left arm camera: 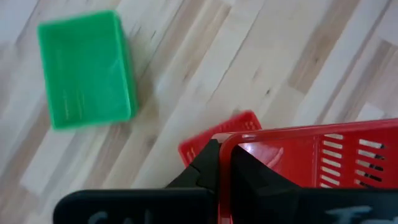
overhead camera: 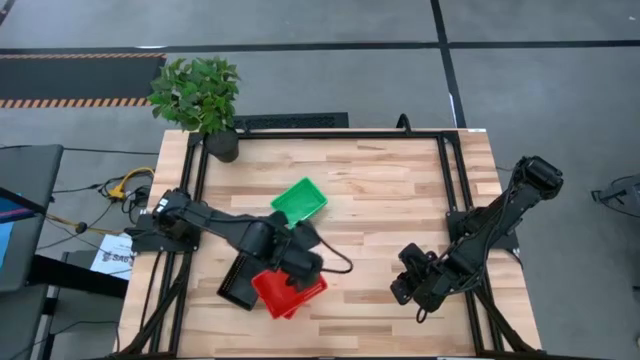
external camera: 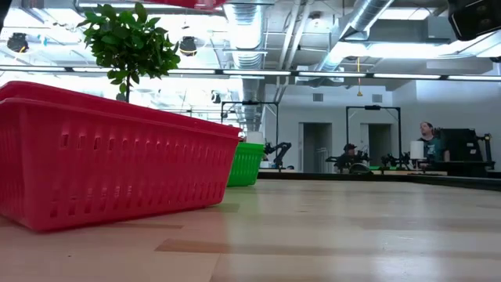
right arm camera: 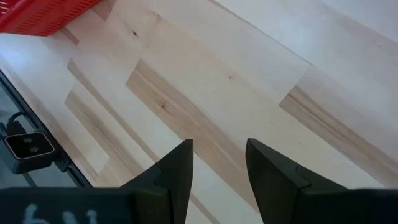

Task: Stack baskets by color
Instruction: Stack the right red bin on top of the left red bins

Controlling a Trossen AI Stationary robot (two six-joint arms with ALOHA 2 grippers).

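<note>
Potted green plant (overhead camera: 198,95) at the far left corner of the wooden tabletop (overhead camera: 380,190). Black perforated plastic basket (overhead camera: 237,285) near the front edge, touching the red perforated plastic baskets (overhead camera: 283,294) beside it. Left gripper (left arm camera: 225,163) clamped on the rim of a red basket. Green mesh plastic basket (overhead camera: 300,202) just behind, mid-table. Right gripper (right arm camera: 219,163) well apart, over bare wood, fingers spread.
</note>
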